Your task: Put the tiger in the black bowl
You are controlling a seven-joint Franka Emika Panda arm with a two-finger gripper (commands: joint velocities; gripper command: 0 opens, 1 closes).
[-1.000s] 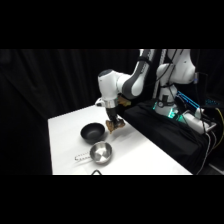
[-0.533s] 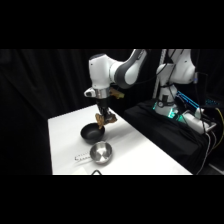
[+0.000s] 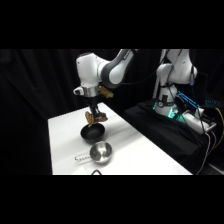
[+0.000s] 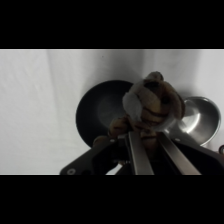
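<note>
My gripper (image 3: 94, 114) hangs just above the black bowl (image 3: 93, 133) with the tiger (image 3: 95, 118) held between its fingers. In the wrist view the tiger (image 4: 149, 107), brown-orange with dark stripes, fills the middle of the picture and the fingers (image 4: 138, 155) are closed on its lower part. Under it lies the black bowl (image 4: 97, 115), matte, round and with nothing inside. The tiger is over the bowl's right half, clear of the bowl's floor.
A shiny metal bowl (image 3: 100, 152) stands beside the black bowl, nearer the table's front edge; it shows at the wrist view's right (image 4: 201, 119). Its handle sticks out to the left. A black stand with cables and my arm's base (image 3: 172, 95) border the table's right.
The arm has swung left across the table with the tiger in its grip, from right of the black bowl to directly above it.
</note>
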